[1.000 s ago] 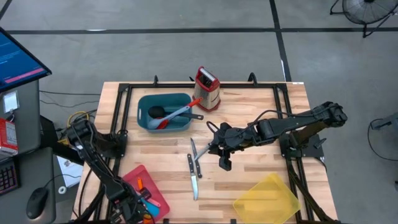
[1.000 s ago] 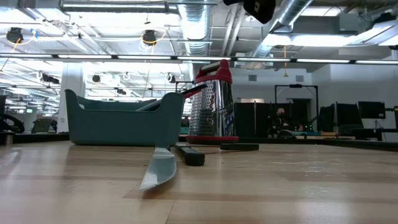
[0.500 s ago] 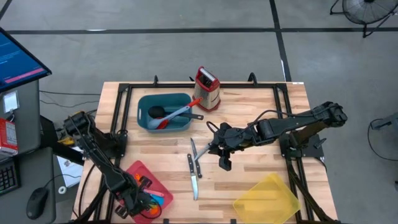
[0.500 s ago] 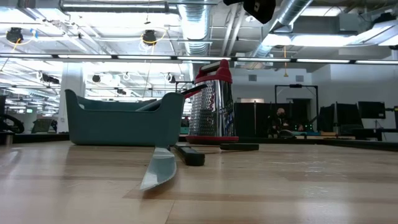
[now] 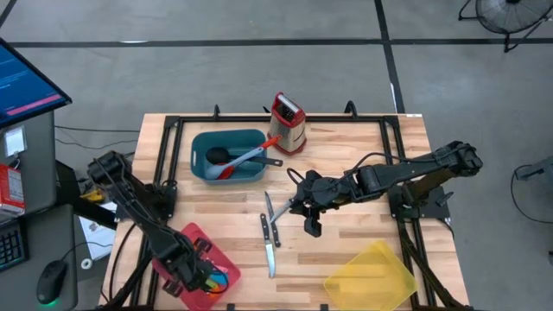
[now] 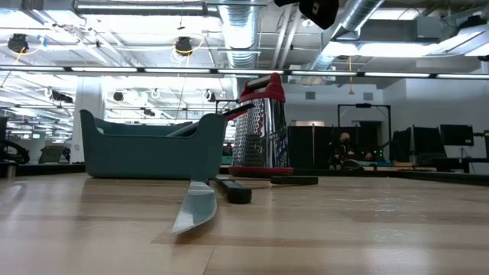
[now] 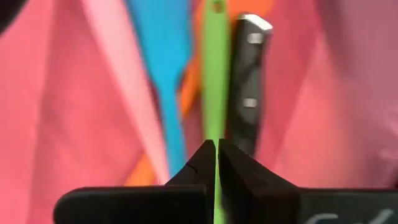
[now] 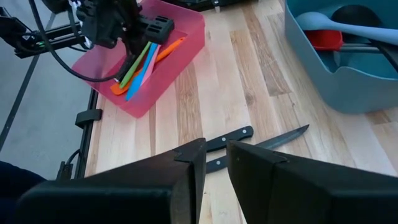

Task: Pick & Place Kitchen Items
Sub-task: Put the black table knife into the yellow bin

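One thin green utensil (image 7: 214,93); left hand (image 7: 216,163) pinches its slim handle.

A robotics lab or industrial workshop is showing here: exposed silver ducts (image 6: 252,30) and pipes are running under an open ceiling, a polished concrete floor (image 5: 259,78) is surrounding the wooden table (image 5: 346,155), and a monitor (image 5: 26,82) is glowing beside it.

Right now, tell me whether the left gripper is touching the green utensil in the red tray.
Touching. In the left wrist view the left gripper has its fingertips pinched shut on the green utensil, which runs straight between them with no gap.
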Controlling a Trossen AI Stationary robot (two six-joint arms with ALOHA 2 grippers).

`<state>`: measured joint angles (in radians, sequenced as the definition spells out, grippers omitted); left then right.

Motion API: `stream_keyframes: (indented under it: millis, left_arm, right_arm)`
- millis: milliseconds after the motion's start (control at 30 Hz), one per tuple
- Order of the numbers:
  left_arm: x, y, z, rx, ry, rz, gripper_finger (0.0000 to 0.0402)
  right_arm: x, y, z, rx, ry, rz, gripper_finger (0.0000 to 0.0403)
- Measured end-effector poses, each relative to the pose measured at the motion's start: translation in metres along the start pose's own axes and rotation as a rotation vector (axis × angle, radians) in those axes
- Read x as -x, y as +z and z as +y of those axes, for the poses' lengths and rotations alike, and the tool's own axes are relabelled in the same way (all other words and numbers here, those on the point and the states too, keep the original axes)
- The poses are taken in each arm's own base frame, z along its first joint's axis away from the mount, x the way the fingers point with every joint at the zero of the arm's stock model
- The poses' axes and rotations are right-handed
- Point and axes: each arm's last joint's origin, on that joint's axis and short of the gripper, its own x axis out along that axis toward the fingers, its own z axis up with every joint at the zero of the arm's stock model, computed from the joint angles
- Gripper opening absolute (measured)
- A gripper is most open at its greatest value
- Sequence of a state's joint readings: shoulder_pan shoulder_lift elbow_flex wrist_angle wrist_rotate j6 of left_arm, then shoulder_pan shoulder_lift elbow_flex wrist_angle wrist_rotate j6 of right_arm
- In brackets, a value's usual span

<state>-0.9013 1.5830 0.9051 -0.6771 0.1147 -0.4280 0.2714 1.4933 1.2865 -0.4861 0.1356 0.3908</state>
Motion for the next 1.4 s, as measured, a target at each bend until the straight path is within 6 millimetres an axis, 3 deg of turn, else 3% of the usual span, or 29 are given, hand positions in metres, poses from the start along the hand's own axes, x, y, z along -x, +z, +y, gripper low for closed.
stream_keyframes:
  millis: [167,333,567,700,967,1400]
  left_arm:
    - [0.012,0.001,-0.012,-0.084,-0.098,-0.075,0.0025]
    - [0.022,0.004,-0.031,-0.286,-0.152,-0.225,0.0088]
    - [-0.003,0.003,-0.036,-0.278,-0.100,-0.149,0.0200]
    - [-0.013,0.003,-0.034,-0.250,-0.041,-0.126,0.0236]
    - [-0.017,0.001,-0.025,-0.151,0.016,-0.074,0.0227]
    - [-0.025,0.001,-0.026,-0.151,0.007,-0.064,0.0202]
  right_arm:
    - [0.000,0.000,0.000,0.000,0.000,0.000,0.0072]
    - [0.000,0.001,-0.002,-0.004,-0.004,-0.002,0.0072]
    - [-0.001,0.002,-0.004,-0.011,-0.011,-0.003,0.0072]
    - [-0.001,0.002,-0.004,-0.011,-0.011,-0.004,0.0072]
    - [-0.001,0.002,-0.004,-0.011,-0.013,-0.004,0.0072]
    - [0.000,0.002,-0.004,-0.004,-0.014,-0.005,0.0072]
